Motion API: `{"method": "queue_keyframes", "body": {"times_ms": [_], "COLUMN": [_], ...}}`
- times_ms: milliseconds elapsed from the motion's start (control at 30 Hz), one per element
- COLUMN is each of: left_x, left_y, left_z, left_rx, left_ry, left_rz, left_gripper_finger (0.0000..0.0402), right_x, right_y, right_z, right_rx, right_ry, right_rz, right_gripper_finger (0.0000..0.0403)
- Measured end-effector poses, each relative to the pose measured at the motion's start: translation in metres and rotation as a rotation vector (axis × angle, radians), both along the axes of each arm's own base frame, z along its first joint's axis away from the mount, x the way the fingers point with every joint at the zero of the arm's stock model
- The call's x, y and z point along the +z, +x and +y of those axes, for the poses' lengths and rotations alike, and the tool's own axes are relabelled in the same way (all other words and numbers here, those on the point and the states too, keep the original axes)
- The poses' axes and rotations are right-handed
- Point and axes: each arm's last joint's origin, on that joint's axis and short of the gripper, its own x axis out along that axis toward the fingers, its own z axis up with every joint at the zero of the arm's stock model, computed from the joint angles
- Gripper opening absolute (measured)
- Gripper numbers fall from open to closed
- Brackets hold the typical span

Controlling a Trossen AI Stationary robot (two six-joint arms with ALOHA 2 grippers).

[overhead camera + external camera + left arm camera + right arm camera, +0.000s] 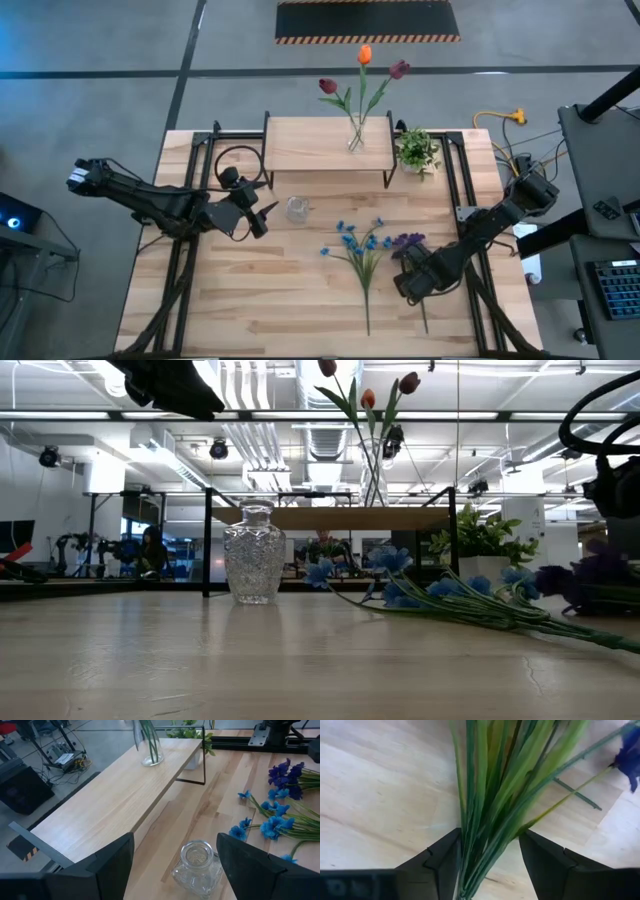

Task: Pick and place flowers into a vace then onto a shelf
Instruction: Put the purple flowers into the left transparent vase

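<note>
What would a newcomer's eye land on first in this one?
Probably the tall tulips standing in a clear vase on the shelf at the table's far edge. Next, the blue bunch lying flat mid-table, with the right gripper straddling the green stems of the purple bunch beside it. The left gripper hangs open over an empty glass vase in front of the shelf.

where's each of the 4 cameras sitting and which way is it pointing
High view: above the table, looking straight down; both arms show, left gripper by the empty vase.
Low view: at tabletop height, looking level across at the vase and shelf.
Left wrist view: past its own open fingers, onto the vase.
Right wrist view: its fingers straddling green stems.
High and left wrist views share the vase and blue flowers.
</note>
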Motion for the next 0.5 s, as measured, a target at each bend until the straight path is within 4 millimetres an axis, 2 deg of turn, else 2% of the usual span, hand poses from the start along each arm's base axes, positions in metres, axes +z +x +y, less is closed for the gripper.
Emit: {"method": "queue_keyframes", "body": {"times_ms": [267, 500], "left_x": [0.001, 0.002], "left_y": [0.001, 0.001], "left_z": [0.001, 0.001], "left_rx": [0.008, 0.007], "left_ry": [-0.003, -0.006], "left_rz": [-0.01, -0.02], "left_gripper_finger": [0.0267, 0.0267], "right_x": [0.001, 0.012], "right_y": [-0.001, -0.001], "right_z": [-0.001, -0.003], "right_rx": [0.001, -0.007], "right_ry": [-0.009, -0.025], "right_rz": [-0.009, -0.078], "right_gripper_finger": [0.0176, 0.0195]}}
